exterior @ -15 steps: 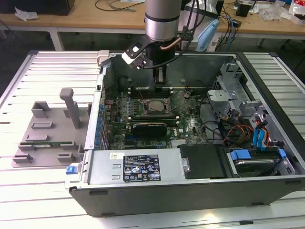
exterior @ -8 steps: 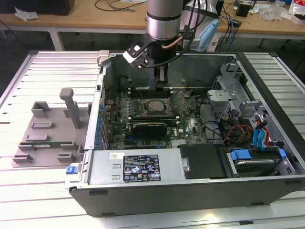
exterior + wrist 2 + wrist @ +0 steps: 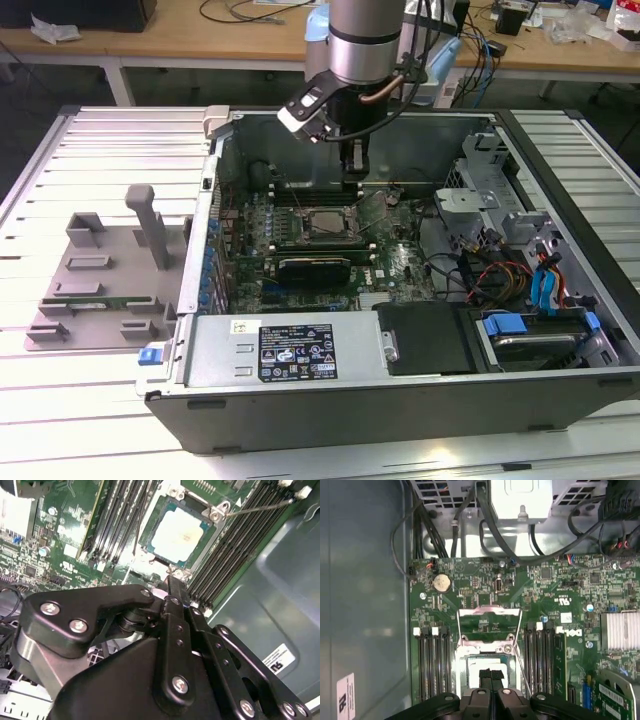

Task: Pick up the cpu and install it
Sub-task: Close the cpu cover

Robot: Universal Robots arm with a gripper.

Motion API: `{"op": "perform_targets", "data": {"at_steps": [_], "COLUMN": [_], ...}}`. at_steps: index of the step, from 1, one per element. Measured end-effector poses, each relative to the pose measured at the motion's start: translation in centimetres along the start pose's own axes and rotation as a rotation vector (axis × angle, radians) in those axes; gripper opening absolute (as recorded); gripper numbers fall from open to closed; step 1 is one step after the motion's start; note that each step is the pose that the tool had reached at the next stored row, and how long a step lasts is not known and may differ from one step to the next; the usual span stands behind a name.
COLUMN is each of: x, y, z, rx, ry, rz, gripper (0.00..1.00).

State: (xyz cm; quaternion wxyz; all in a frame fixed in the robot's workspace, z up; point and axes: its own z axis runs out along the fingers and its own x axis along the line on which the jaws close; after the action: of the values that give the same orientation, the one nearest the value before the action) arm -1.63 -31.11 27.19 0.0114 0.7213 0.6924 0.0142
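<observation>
Counter (image 3: 60, 420): pale and slatted; it carries the open computer case (image 3: 400, 410) and, toward the exterior view's left, a grey fixture (image 3: 100, 275) with upright posts.
Case front: a power supply (image 3: 290, 350) with a printed label lies along the nearest wall. Beside it, toward the exterior view's right, is a drive bay with blue tabs (image 3: 530, 338).
Motherboard (image 3: 400, 260): green, lying flat on the case floor. A black expansion card (image 3: 315, 266) stands on it just in front of the socket (image 3: 320, 222).
Cpu (image 3: 177, 535): seated flat in the socket, its pale silvery top facing up and a thin green edge showing around it. It is free of the jaws.
Load plate (image 3: 489, 612): swung up off the socket and standing open on the socket's right side in the exterior view.
Memory slots (image 3: 432, 660): dark rows flanking the socket on both sides.
Coin cell (image 3: 441, 583): round and silvery, on the board beyond the load plate.
Gripper (image 3: 352, 178): black, pointing down into the case, hanging over the socket and apart from the cpu. It is also seen in both wrist views (image 3: 491, 676) (image 3: 172, 582).
Jaws: drawn together, finger against finger, gripping nothing.
Arm (image 3: 365, 40): a silver and grey column rising straight up from the gripper.
Wooden counter behind (image 3: 200, 45): well beyond the case, with cables and small items on it.
</observation>
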Motion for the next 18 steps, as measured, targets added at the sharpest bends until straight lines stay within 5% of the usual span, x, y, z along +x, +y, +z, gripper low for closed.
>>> {"op": "perform_targets", "data": {"at_steps": [13,15,17,18], "x": [0.16,0.21,0.32,0.32], "y": [3.77,5.19,7.76,7.79], "z": [0.15,0.21,0.34,0.41], "rx": [0.0002,0.0012,0.0036,0.0035], "ry": [0.0001,0.0000,0.0001,-0.0001], "rz": [0.000,0.000,0.000,0.000], "gripper": [0.11,0.11,0.11,0.11]}}
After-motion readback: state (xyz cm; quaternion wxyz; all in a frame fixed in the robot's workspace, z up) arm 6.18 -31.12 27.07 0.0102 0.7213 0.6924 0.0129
